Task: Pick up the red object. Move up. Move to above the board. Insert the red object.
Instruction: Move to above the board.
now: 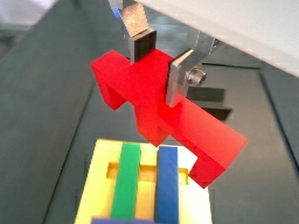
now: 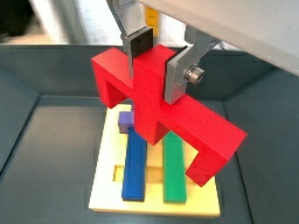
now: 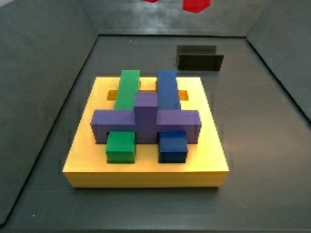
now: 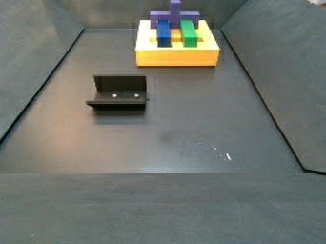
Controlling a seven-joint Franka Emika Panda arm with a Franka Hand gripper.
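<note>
- We saw the claw [image 1: 162,63] clamped on the red piece [image 1: 158,101], its silver fingers [image 2: 177,77] pressed on either side of the central post in both wrist views.
- The red piece hung high in the air: in a side view only bits of it [image 3: 195,5] showed at the upper edge of the picture, well above the counter [image 4: 178,143].
- We judged the pick-up and the lift done.
- The yellow board [image 2: 111,188] lay below the piece in both wrist views, with its green block [image 2: 173,175], blue block [image 2: 136,166] and purple block [image 3: 145,120] seated on it.
- We judged the move over the board about complete or nearly so; exact alignment we could not tell.
- The insertion was left: the piece was well apart from the board.
- The dark fixture [image 4: 118,93] stood on the counter, away from the board.
</note>
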